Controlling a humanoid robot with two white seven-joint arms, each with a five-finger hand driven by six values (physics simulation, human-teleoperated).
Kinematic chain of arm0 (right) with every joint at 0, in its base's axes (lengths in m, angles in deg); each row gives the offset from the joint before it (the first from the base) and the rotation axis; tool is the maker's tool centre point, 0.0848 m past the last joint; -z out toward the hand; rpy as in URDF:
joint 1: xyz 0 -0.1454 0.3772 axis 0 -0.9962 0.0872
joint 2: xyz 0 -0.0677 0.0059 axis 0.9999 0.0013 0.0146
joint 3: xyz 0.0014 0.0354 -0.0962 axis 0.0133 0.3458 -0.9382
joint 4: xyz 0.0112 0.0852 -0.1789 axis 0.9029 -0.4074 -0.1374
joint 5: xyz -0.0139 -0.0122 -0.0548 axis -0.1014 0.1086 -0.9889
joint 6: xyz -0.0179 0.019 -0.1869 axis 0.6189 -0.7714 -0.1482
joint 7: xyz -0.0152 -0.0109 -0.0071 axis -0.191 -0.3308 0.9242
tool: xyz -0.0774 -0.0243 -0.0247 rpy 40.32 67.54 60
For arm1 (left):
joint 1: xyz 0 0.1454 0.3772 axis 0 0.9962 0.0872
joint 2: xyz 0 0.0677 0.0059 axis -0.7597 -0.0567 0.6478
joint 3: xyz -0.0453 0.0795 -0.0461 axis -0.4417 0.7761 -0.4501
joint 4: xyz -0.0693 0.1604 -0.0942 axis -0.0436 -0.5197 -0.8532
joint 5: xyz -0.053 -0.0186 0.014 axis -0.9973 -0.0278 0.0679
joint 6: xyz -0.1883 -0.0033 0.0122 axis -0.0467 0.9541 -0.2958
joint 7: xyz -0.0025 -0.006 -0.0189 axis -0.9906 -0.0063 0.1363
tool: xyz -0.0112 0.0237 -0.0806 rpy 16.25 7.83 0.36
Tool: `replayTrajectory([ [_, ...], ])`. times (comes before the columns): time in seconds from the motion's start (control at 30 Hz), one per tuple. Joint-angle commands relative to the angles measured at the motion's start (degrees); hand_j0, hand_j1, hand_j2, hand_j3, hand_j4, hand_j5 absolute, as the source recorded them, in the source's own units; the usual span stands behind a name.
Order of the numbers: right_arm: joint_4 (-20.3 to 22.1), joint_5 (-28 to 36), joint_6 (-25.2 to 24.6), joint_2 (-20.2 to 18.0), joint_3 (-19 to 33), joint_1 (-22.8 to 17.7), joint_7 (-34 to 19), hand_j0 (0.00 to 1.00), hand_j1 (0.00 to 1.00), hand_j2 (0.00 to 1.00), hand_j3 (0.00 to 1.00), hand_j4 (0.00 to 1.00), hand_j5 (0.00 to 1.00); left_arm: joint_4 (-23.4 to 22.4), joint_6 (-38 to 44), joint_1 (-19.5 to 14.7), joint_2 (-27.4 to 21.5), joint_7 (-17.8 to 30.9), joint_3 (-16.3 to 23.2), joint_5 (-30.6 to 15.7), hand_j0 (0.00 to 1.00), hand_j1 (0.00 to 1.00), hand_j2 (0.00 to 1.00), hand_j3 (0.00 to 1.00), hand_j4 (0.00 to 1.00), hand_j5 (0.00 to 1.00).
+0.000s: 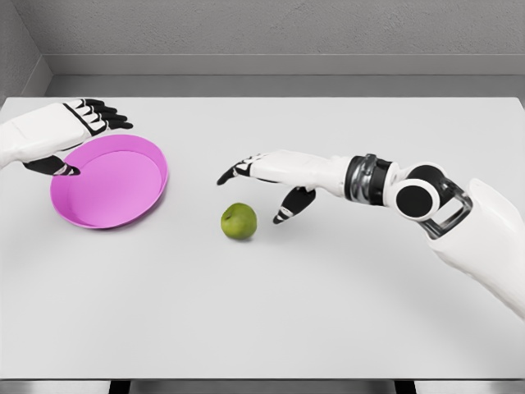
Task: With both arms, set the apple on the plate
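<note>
A green apple (239,222) rests on the white table (271,320), a little left of the middle. The pink plate (123,185) is at the left and looks tilted, its outer wall showing on the right. My left hand (94,146) is open over the plate's upper left, with the thumb (62,169) on the inside and the fingers (105,116) behind the far edge. My right hand (250,199) hovers just above and to the right of the apple. It is open with fingers spread and does not touch the apple.
The right forearm (410,197) stretches in from the lower right across the table. A grey wall (271,33) rises behind the table's far edge.
</note>
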State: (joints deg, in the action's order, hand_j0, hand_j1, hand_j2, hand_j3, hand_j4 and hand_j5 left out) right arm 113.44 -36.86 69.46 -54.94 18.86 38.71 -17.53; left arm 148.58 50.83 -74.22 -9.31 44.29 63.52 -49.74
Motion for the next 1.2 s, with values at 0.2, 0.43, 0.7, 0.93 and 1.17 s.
replayTrajectory([
  [0.2,0.0,0.5,0.7,-20.8,15.3,-4.4,0.0,1.0,1.0,1.0,1.0,1.0,1.0,7.7,0.1,-0.4,3.3,0.1,0.3,5.0,1.0,1.0,1.0,1.0,1.0,1.0],
  [0.43,0.0,0.5,0.8,-26.9,19.1,-6.8,0.0,1.0,1.0,1.0,1.0,1.0,1.0,14.9,0.1,-8.9,10.0,7.4,12.4,7.7,1.0,1.0,1.0,1.0,1.0,1.0],
  [0.7,-0.2,0.5,0.5,-26.2,19.3,-8.4,0.0,1.0,1.0,1.0,1.0,1.0,1.0,14.4,0.1,-15.9,14.9,7.3,25.2,12.1,1.0,1.0,1.0,1.0,1.0,1.0],
  [0.93,0.6,0.5,0.5,-26.1,19.4,-8.6,0.0,1.0,1.0,1.0,1.0,1.0,1.0,11.4,0.1,-18.7,15.8,7.4,29.1,13.8,1.0,1.0,1.0,1.0,1.0,1.0],
  [1.17,0.6,0.5,0.5,-26.1,19.3,-9.5,0.0,1.0,1.0,1.0,1.0,1.0,1.0,9.9,0.1,-19.2,15.9,11.1,29.5,18.0,1.0,1.0,1.0,1.0,1.0,1.0],
])
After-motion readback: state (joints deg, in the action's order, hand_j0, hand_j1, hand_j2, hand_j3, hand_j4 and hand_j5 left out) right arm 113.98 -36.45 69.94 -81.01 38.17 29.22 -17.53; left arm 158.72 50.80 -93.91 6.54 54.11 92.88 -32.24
